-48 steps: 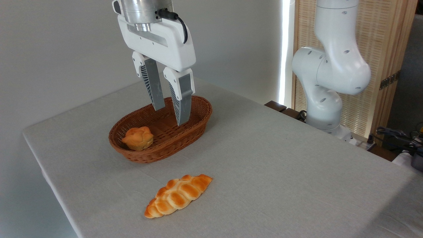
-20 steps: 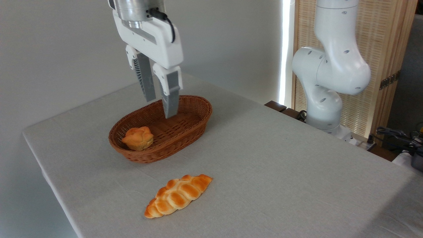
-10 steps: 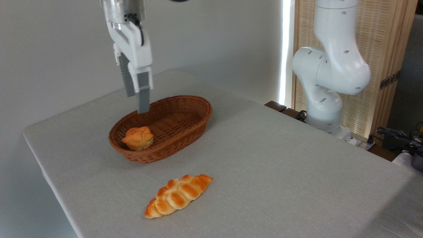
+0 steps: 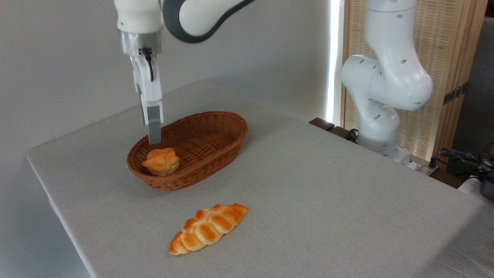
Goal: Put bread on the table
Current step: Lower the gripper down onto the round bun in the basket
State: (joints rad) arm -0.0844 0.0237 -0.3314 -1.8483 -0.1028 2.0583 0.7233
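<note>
I have swung the gripper (image 4: 154, 141) left, above the bread (image 4: 161, 161) in the basket (image 4: 216, 148); edge-on, fingers fully open; descend next.

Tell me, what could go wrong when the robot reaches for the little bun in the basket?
The bread sits tight against the basket wall, so an end effector finger might hit the rim or drag the basket. The bun's lumpy top could also slip out when squeezed.
</note>
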